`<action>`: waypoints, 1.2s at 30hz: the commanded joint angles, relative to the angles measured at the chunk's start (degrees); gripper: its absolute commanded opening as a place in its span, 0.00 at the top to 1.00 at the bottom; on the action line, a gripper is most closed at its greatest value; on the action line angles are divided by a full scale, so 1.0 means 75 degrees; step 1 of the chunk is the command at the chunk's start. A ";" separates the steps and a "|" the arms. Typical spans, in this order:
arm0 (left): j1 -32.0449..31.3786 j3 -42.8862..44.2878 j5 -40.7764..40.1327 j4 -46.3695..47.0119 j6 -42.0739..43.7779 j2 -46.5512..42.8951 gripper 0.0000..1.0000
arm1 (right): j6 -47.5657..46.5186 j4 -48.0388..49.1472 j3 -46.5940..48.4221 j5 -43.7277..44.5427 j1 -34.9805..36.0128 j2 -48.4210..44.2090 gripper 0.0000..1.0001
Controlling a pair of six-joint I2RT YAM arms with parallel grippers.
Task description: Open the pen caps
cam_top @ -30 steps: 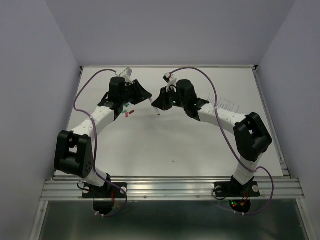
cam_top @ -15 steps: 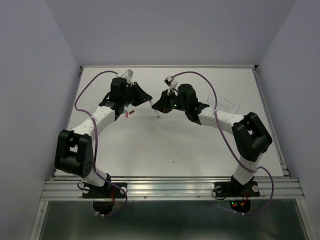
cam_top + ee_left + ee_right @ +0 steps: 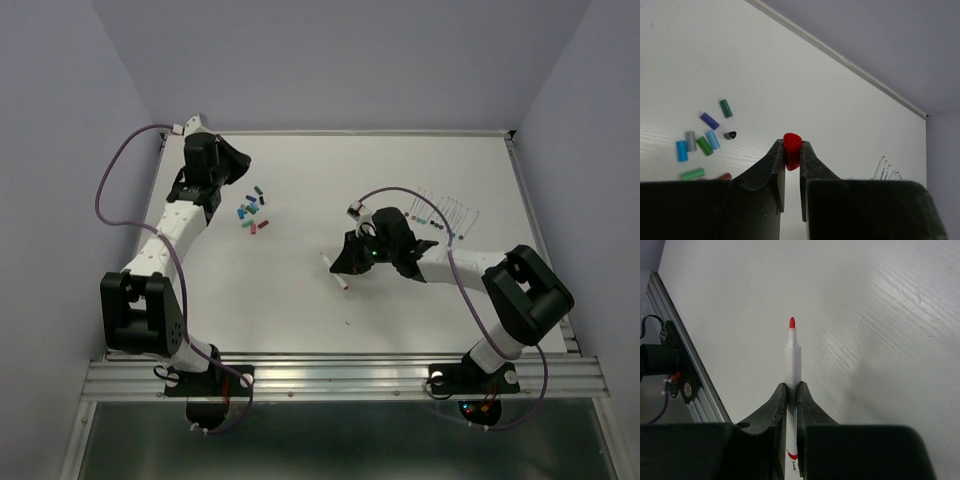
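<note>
Two pieces: red cap (image 3: 792, 141) pulled off; white pen (image 3: 793, 356) with its red tip bare.
Left gripper (image 3: 791, 154): clamped on the red cap, above the table (image 3: 300, 330) at its far left.
Right gripper (image 3: 792, 388): clamped on the pen barrel, mid-table, tip toward the far left.
Loose caps (image 3: 704, 145): blue, green, purple, grey, black, scattered near the left gripper.
Other pens (image 3: 447, 210): row at right.
Change: one second ago both grippers met at far centre; now they are well apart.
</note>
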 commanded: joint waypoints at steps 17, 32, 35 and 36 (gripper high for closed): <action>-0.0077 0.1309 -0.0122 -0.2211 0.1074 0.2571 0.89 | -0.0904 -0.1345 0.1562 0.2892 -0.0780 -0.0806 0.99; -0.0182 0.1426 -0.0098 -0.2374 0.1039 0.3146 0.63 | -0.0928 -0.1556 0.1562 0.3361 -0.1226 -0.0853 0.99; -0.0182 0.1426 -0.0063 -0.2375 0.1039 0.3100 0.61 | -0.0846 -0.1580 0.1574 0.3443 -0.1308 -0.0794 0.99; -0.0182 0.1414 -0.0075 -0.2375 0.1039 0.3088 0.59 | -0.0834 -0.1580 0.1586 0.3443 -0.1378 -0.0794 0.99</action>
